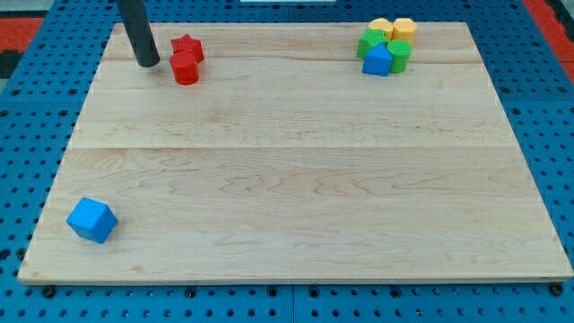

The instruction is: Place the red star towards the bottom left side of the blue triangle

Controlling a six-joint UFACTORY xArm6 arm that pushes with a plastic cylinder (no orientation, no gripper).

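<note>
Two red blocks (pixel 186 58), wooden board (pixel 296 179)

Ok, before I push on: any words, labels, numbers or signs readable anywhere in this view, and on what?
None. The wooden board is bare grain, with no print.
The red star, blue triangle, blue cube and the green and yellow blocks carry no marks.
My tip, just to the view's left of the red blocks, is plain dark.
The blue pegboard shows only holes.
</note>
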